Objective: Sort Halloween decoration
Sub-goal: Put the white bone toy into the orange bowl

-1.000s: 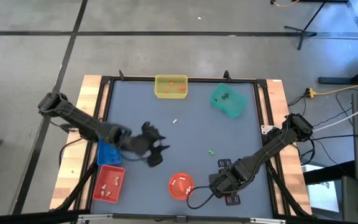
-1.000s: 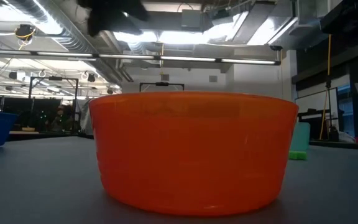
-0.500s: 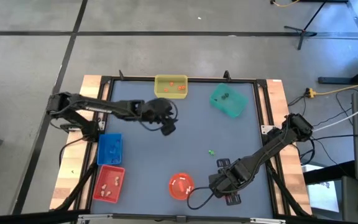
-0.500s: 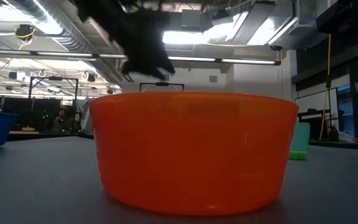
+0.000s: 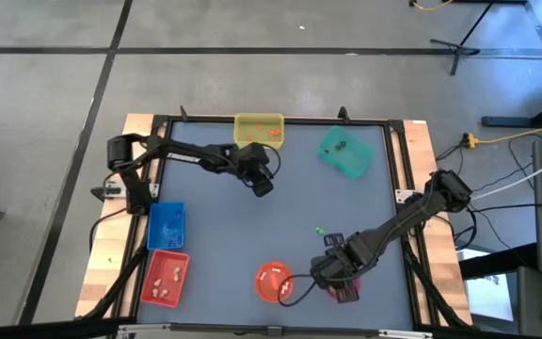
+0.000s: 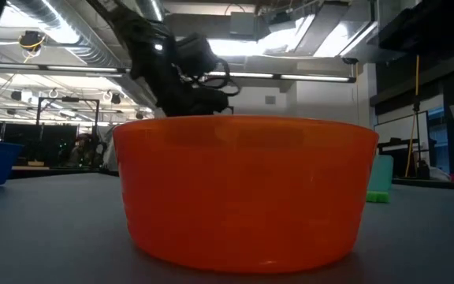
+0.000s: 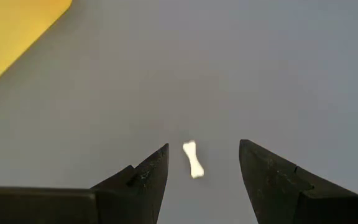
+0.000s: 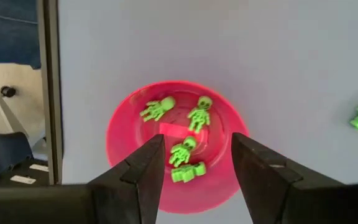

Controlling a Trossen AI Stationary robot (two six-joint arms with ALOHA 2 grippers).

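A tiny white bone-shaped trinket [image 7: 192, 159] lies flat on the grey table. My left gripper [image 7: 204, 149] stands open just above it with a finger on either side, touching nothing. In the high view this gripper [image 5: 263, 184] hides the bone, a little nearer than the yellow tray. My right gripper [image 8: 197, 140] hangs open over a pink bowl [image 8: 120, 124] that holds several green skeleton trinkets [image 8: 194, 115]. One more green trinket [image 5: 320, 229] lies loose on the table, far of the right gripper [image 5: 332, 276].
A yellow tray [image 5: 258, 131] with orange trinkets and a green tray [image 5: 344, 151] stand along the far edge. A blue tray [image 5: 166, 225] and a red tray [image 5: 165, 278] stand at the left. An orange bowl [image 5: 273, 282] sits at the near edge.
My left gripper has swung from beside the blue tray toward the table's far edge and right, and has come down over the white bone near the yellow tray. It has turned as it went. Nothing on the table has moved.
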